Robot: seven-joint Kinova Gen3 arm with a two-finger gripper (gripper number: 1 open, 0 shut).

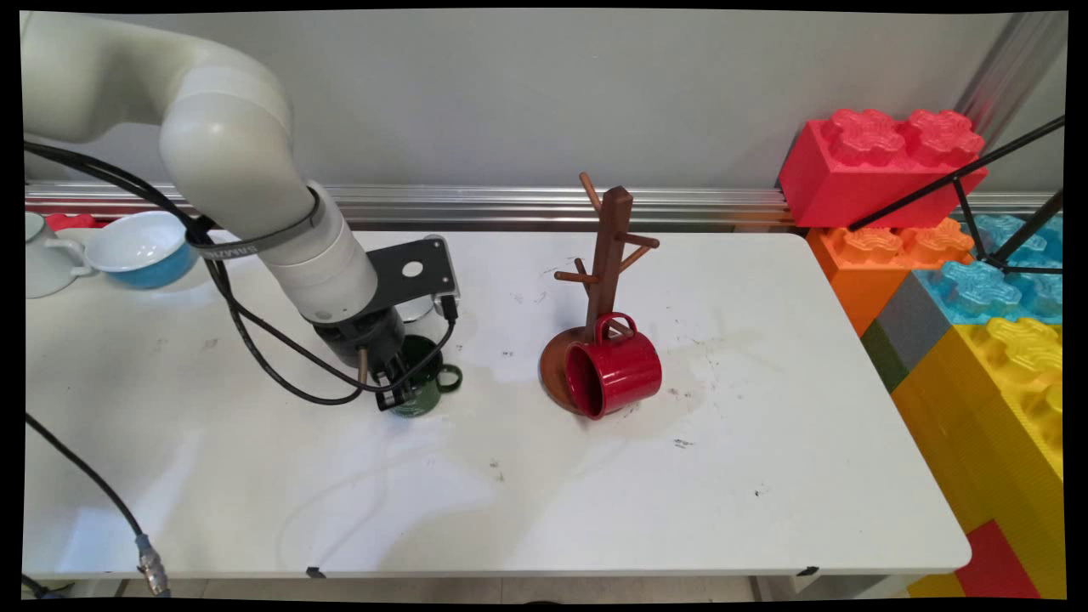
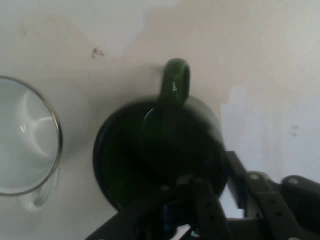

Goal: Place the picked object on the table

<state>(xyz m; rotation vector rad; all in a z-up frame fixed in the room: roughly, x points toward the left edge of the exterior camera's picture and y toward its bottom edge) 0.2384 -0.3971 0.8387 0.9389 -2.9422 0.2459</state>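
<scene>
Here gripper [image 1: 398, 393] straddles green mug's [image 1: 422, 384] rim.

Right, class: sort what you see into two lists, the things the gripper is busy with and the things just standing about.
In hand: gripper, at the green mug.
Lying about: white mug, red mug hanging by its handle, wooden mug tree, blue bowl, big toy bricks.

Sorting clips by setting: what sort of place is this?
Likely a robotics lab: a bare white table against a wall, giant toy blocks beside it, and staged mugs around a mug tree.
</scene>
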